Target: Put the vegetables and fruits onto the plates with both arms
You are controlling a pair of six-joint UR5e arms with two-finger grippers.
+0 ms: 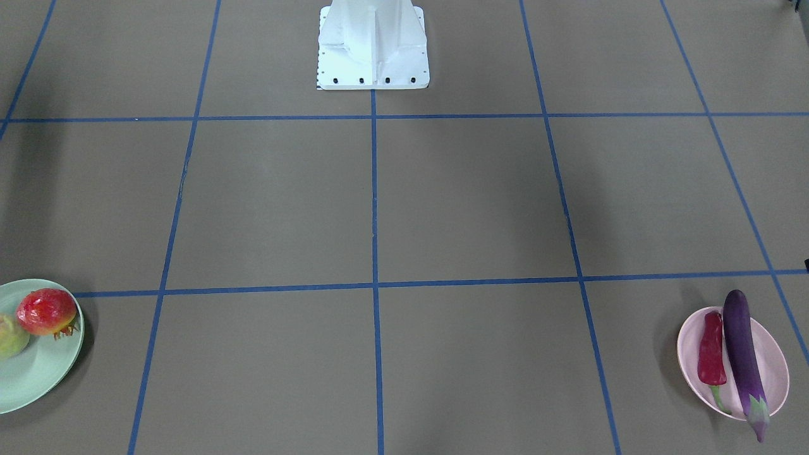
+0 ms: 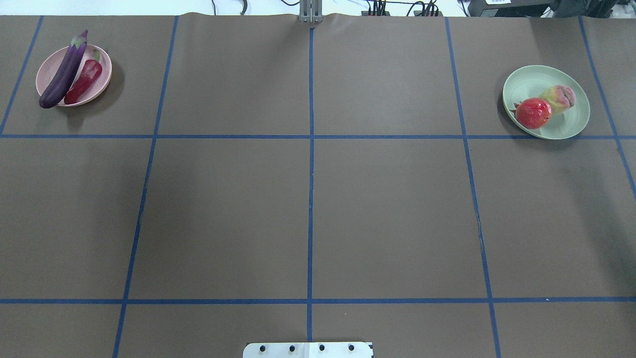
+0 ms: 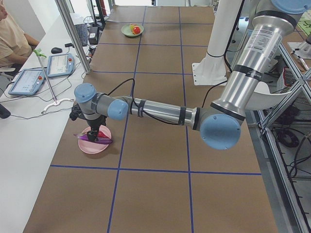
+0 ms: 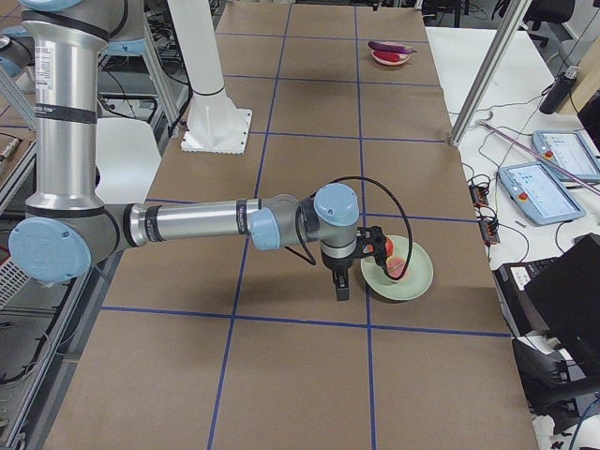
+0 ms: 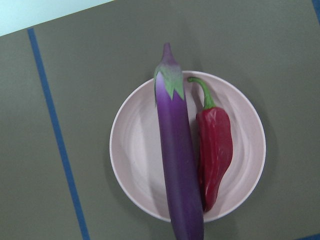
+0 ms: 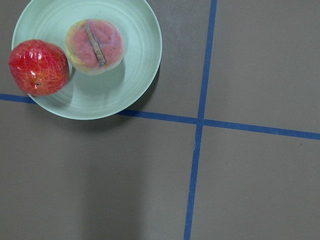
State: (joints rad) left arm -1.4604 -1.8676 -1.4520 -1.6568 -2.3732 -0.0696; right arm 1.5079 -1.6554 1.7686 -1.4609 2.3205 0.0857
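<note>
The purple eggplant [image 5: 177, 160] and red chili pepper [image 5: 215, 150] lie side by side on the pink plate [image 5: 135, 155], at the overhead view's far left [image 2: 49, 69]. The peach [image 6: 95, 45] and the red pomegranate-like ball [image 6: 38, 67] sit on the mint green plate [image 6: 140, 50], at the overhead view's far right [image 2: 571, 124]. My left gripper [image 3: 93, 133] hangs high over the pink plate. My right gripper [image 4: 339, 286] hangs beside the green plate [image 4: 408, 277]. Both show only in side views, and they are open.
The brown table has a blue tape grid [image 2: 310, 149]. The white pedestal [image 1: 373, 44] stands at the robot's side. A white side bench with tablets [image 3: 43, 73], cables and metal posts runs along the far edge; an operator [image 3: 12, 39] sits there.
</note>
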